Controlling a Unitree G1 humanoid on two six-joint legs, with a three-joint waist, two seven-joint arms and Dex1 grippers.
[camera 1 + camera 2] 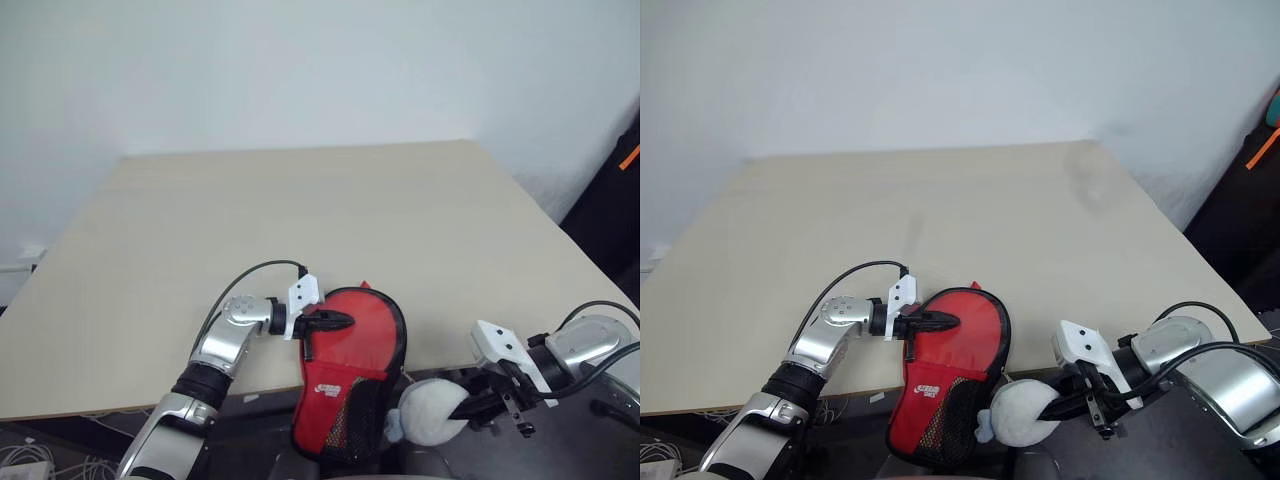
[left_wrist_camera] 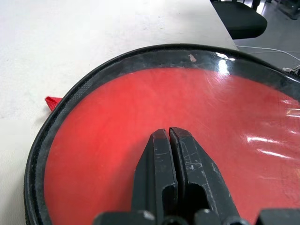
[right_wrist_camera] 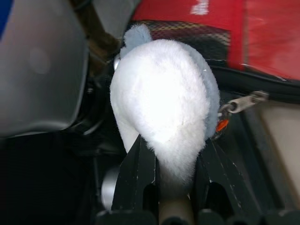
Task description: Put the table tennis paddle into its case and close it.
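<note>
A: Pale wooden table point(image 1: 300, 210) against a plain white wall, black gear off at the far right edge.

B: And on it?

A: Only the case point(image 1: 352, 370), lying at the near edge and hanging partly off it. Red outside, black edging round the rim, white logo and a black mesh pocket on the narrow end. Looks shut. Small red tab poking out at the rounded top.

B: Close up?

A: Glossy red face with a black border curving round. No telling from here whether the paddle sits inside.

B: Left gripper point(image 1: 340, 320)?

A: Reaching in from the left, pointing across to the right and slightly down, 2 black fingers point(image 2: 161, 159) pressed together, tips resting on the rounded red face.

B: Right gripper point(image 3: 171, 161)?

A: Off the near table edge, aimed left toward the case. Clamped narrowly on a whitish fluffy lump point(image 3: 161, 98), which hangs by a small clip beside the case's mesh end.
</note>
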